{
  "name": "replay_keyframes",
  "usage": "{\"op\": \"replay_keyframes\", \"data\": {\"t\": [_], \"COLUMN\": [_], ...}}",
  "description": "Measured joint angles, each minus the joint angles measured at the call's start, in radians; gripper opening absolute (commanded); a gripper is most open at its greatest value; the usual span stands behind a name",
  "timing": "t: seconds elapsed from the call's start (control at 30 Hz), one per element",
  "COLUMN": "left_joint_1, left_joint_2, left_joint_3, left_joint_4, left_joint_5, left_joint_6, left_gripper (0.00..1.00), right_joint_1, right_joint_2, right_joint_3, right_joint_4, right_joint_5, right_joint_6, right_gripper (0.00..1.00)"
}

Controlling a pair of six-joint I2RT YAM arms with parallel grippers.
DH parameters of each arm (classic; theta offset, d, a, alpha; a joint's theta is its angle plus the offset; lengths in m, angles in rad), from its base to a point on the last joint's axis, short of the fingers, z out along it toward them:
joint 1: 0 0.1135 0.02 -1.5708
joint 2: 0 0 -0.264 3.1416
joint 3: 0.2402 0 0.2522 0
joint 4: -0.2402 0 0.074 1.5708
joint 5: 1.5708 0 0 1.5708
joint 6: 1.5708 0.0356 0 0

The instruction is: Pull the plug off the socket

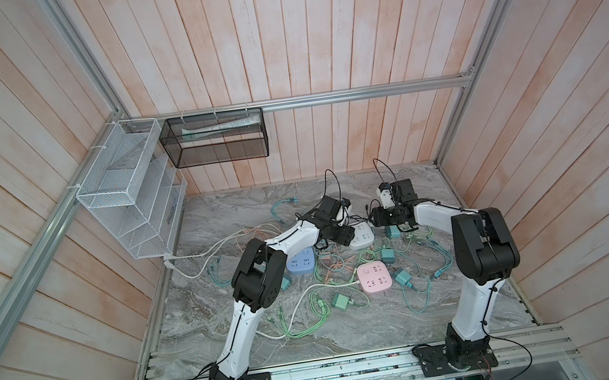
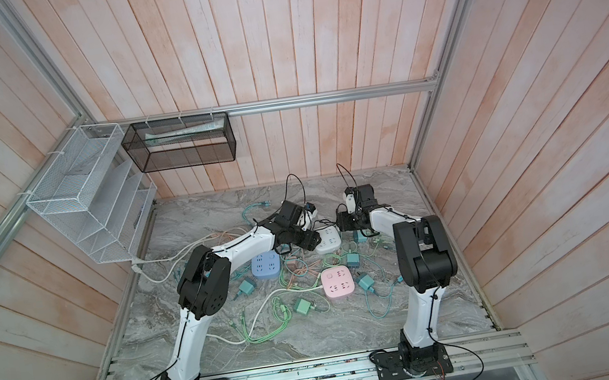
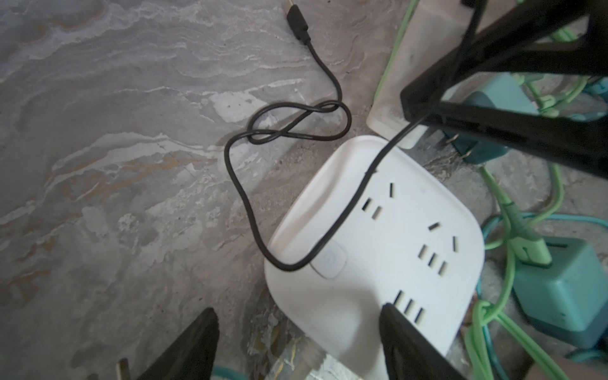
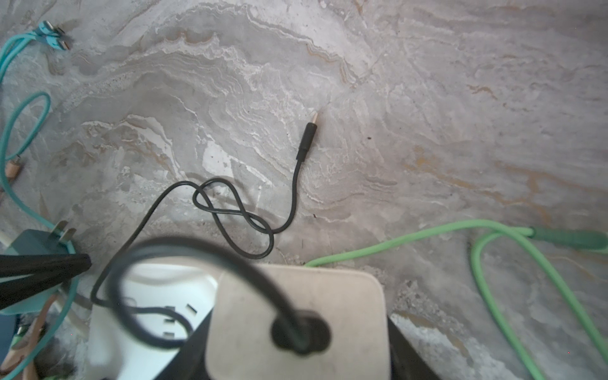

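Note:
The white socket (image 1: 361, 236) (image 2: 327, 240) (image 3: 378, 237) lies flat on the marble table, its slots empty. My left gripper (image 3: 297, 345) (image 1: 345, 235) is open, straddling one corner of the socket; one finger (image 3: 411, 342) overlaps its top and the other stands off to the side. A beige plug (image 4: 345, 296) (image 3: 394, 82) fills my right gripper (image 4: 297, 329) (image 1: 375, 221), which is shut on it just beyond the socket's far edge, clear of the slots. Its black cable (image 4: 230, 214) (image 3: 296, 131) loops across the socket and the table.
A blue socket (image 1: 300, 263) and a pink socket (image 1: 374, 277) lie nearer the front. Teal and green adapters (image 1: 386, 255) (image 3: 556, 289) sit among tangled green, teal and orange cables (image 1: 323, 316). A white mesh rack (image 1: 123, 191) and a black basket (image 1: 216, 138) hang at the back left.

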Motion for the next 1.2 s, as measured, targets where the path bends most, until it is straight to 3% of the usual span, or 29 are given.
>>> {"op": "replay_keyframes", "data": {"t": [0.13,0.5,0.63,0.67,0.97,1.2], "left_joint_1": [0.0,0.0,-0.003,-0.004,-0.019,-0.024], "left_joint_2": [0.0,-0.01,-0.039,-0.049,-0.122,-0.243], "left_joint_3": [0.0,-0.012,-0.055,-0.068,-0.154,-0.233], "left_joint_4": [-0.002,-0.001,0.007,0.009,0.013,0.087], "left_joint_5": [-0.004,-0.006,-0.022,-0.027,-0.057,-0.115], "left_joint_6": [0.001,0.0,0.001,0.001,0.0,0.001], "left_gripper": [0.85,0.87,0.95,1.0,1.0,1.0], "right_joint_1": [0.0,-0.004,-0.004,-0.004,-0.034,-0.129], "right_joint_2": [-0.039,-0.17,-0.274,-0.317,-0.736,-0.792], "right_joint_3": [-0.029,-0.089,-0.198,-0.243,-0.691,-0.901], "right_joint_4": [0.02,0.054,0.1,0.124,0.499,0.816], "right_joint_5": [0.016,0.073,0.139,0.162,0.356,0.419], "right_joint_6": [0.003,0.009,0.001,-0.003,-0.086,-0.113], "right_gripper": [0.75,0.77,0.77,0.77,0.83,0.84]}}
